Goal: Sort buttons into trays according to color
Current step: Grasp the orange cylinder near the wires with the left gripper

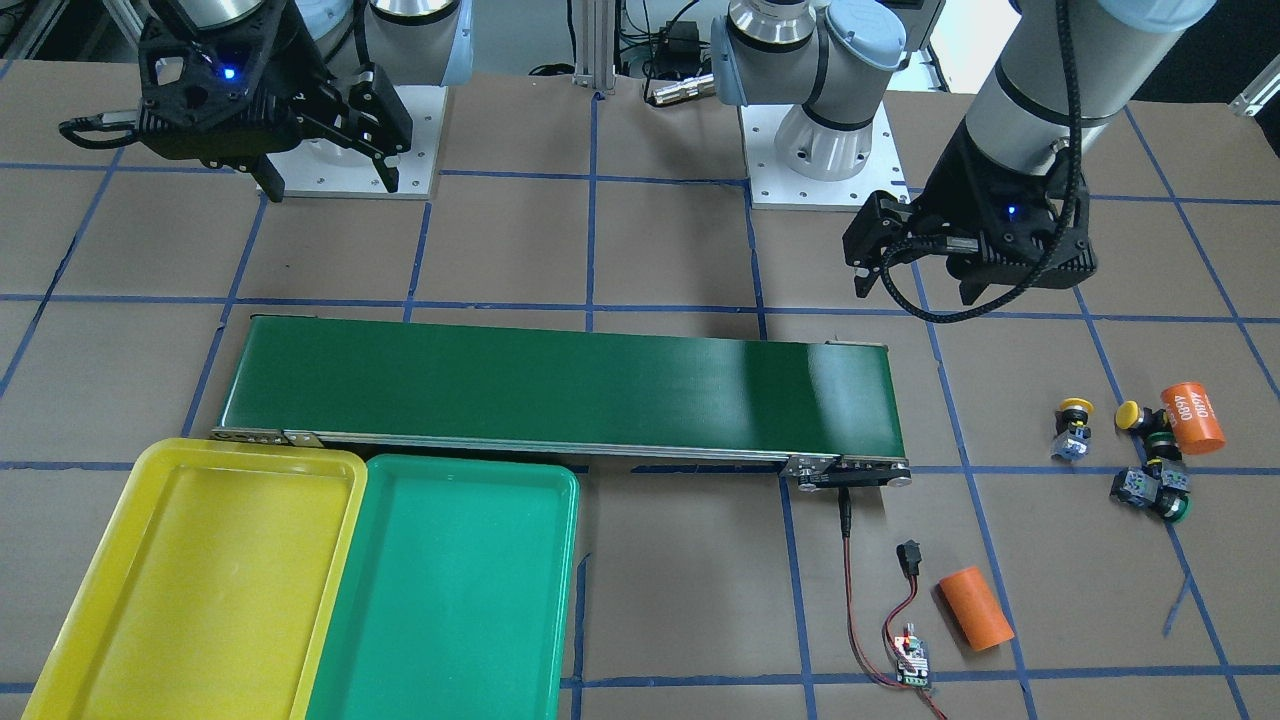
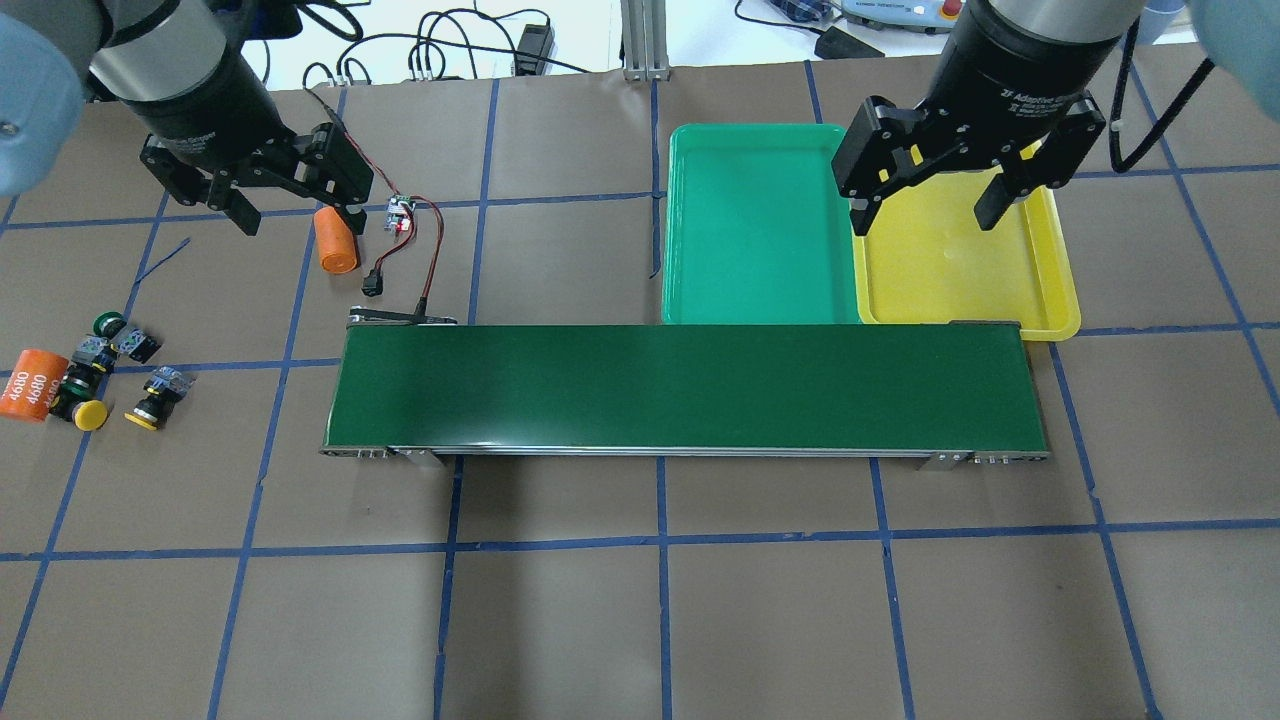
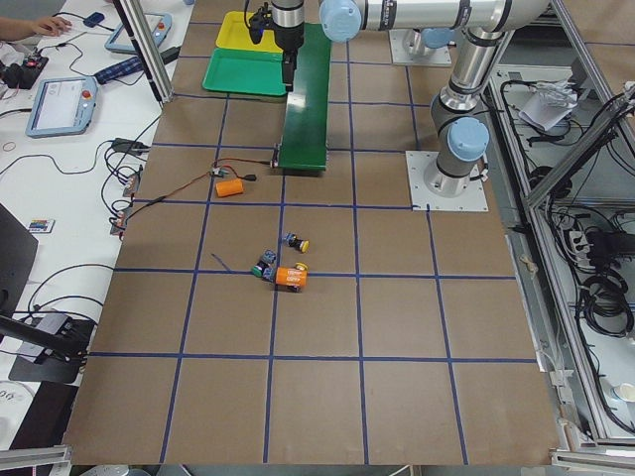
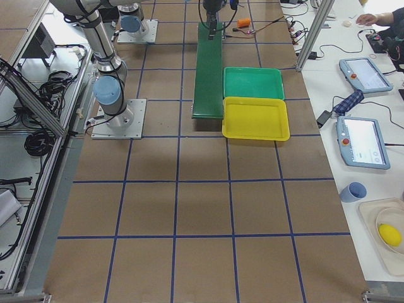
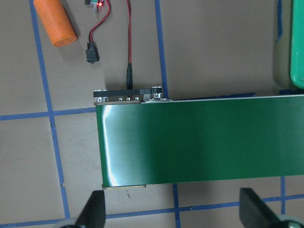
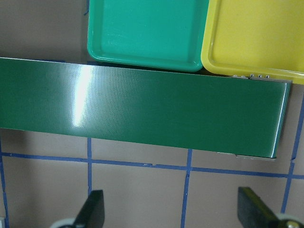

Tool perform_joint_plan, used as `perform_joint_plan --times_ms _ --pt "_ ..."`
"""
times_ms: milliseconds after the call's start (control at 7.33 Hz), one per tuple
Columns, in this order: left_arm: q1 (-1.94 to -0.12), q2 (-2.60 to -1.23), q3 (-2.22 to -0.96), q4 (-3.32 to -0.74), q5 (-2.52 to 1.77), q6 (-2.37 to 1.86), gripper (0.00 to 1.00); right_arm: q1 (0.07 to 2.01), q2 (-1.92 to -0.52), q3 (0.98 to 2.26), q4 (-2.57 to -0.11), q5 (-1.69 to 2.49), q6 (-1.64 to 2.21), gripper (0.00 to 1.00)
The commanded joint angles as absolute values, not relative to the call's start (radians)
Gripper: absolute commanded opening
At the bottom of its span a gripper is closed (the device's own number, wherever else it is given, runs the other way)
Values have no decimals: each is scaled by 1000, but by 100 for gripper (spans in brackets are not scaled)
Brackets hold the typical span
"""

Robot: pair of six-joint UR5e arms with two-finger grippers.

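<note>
Since all four buttons [image 2: 120,370] lie in a loose cluster on the brown table cover and both trays are bare, the sorting looks not yet begun.

Nearest the robot, the dark-green conveyor belt [image 2: 680,385] runs across the table with nothing on it. The left gripper [image 2: 297,212] hangs high about the belt's left end, its jaws spread wide and empty. The right gripper [image 2: 926,212] hangs likewise about the right end, jaws apart and holding nothing. Each wrist camera looks straight down on its own end of the belt, which reads as a waiting pose.

Level with the belt, off its left end, sit the buttons. The two yellow-capped ones [image 2: 91,415] are tipped over on the near side. One green-capped button [image 2: 70,392] lies against an orange cylinder marked 4680 [image 2: 30,385], and the other [image 2: 108,323] is at the cluster's far edge. That spot is on the left arm's side and well apart from the trays, so I judge the belt is meant to carry each piece across.

Beyond the belt, the green tray [image 2: 750,240] and the yellow tray [image 2: 1040,290] lie side by side, touching, tucked against the belt's far edge at its right end. That probably keeps the right arm's drop short.

Farther off on the left lie a plain orange cylinder [image 2: 337,240] and a small circuit board [image 2: 402,212]. The board's red and black leads run to the belt's end, presumably powering its drive.
</note>
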State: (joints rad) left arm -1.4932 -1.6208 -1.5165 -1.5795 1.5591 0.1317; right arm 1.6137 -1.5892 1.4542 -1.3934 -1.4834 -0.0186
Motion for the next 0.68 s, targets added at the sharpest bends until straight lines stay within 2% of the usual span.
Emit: perform_joint_plan --times_ms 0,273,546 --pt "-1490 -1621 -1505 -1609 1558 129 100 1612 -1589 1454 -1393 -1483 -18 100" --pt "-1473 -1647 -1502 -1597 1546 149 100 1614 -1589 1454 -1393 -1483 -18 100" --pt "-1355 -1802 -1448 -1516 1551 152 100 1614 -1589 1454 -1393 -1483 -18 100"
